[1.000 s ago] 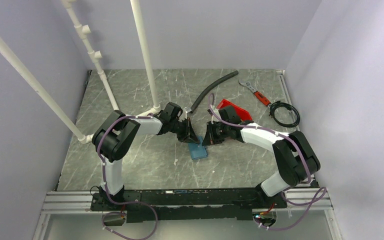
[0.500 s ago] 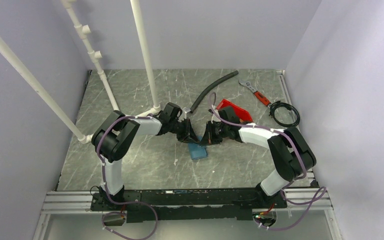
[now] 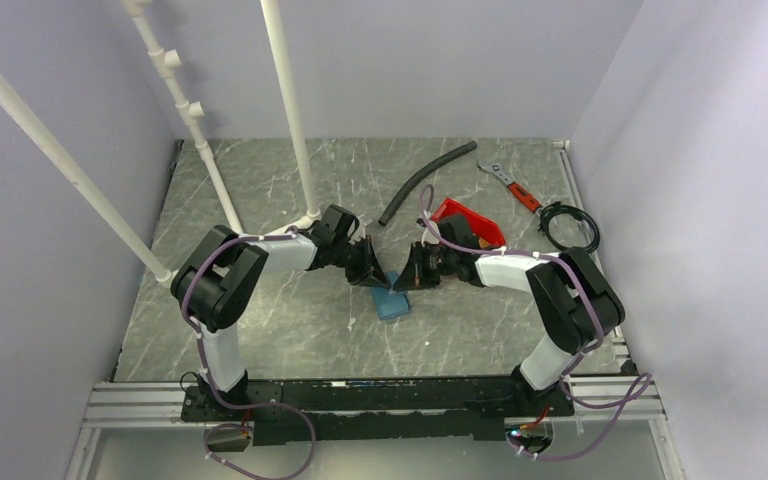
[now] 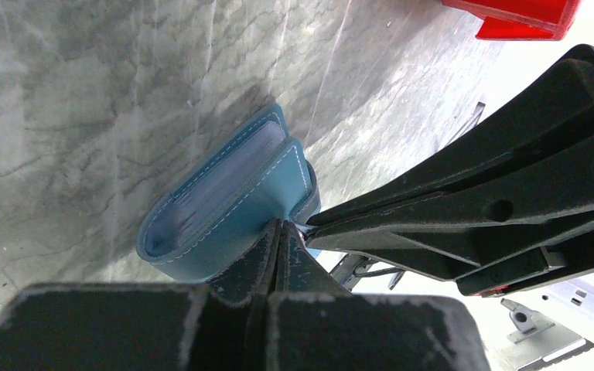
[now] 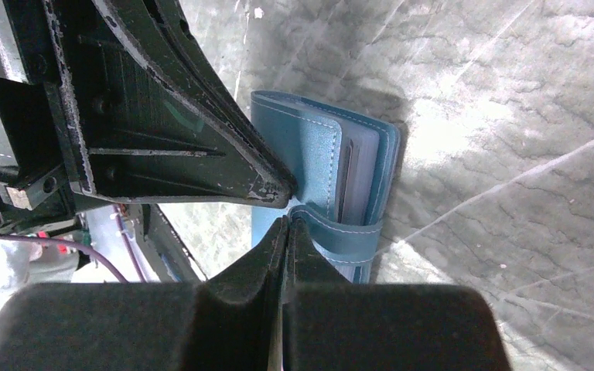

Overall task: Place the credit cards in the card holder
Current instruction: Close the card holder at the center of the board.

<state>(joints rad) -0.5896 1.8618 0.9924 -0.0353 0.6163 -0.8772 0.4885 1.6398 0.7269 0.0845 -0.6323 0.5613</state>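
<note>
Blue card holder (image 3: pixel 393 303) lies on the grey marbled table (image 3: pixel 290 320), near the middle and between the two arms. It is folded, with its covers slightly apart. Stitching runs along the cover edges. Pale grey-blue inner layers (image 4: pixel 267 147) show between the covers; whether these are pocket leaves or something stowed in them cannot be told.

Left gripper (image 3: pixel 380 281) points down and to the right at the holder's far edge. In the left wrist view its fingers (image 4: pixel 267 247) are pressed together with no gap, and their tips touch the edge of the upper cover. Whether a fold of the cover is nipped between them cannot be made out.

Right gripper (image 3: pixel 401 284) points down and to the left at the same edge. In the right wrist view its fingers (image 5: pixel 298 247) are likewise closed flat against each other, tips against a curled blue strip of the holder. Here too a pinch cannot be confirmed. The two grippers' tips meet almost point to point at the holder.

Other items noted: a red bin (image 3: pixel 470 222) just behind the right gripper; a black hose (image 3: pixel 425 180) farther back; a red-handled wrench (image 3: pixel 508 185) and a coiled black cable (image 3: pixel 568 228) toward the far right; white pipes (image 3: pixel 290 110) standing at the far left.
</note>
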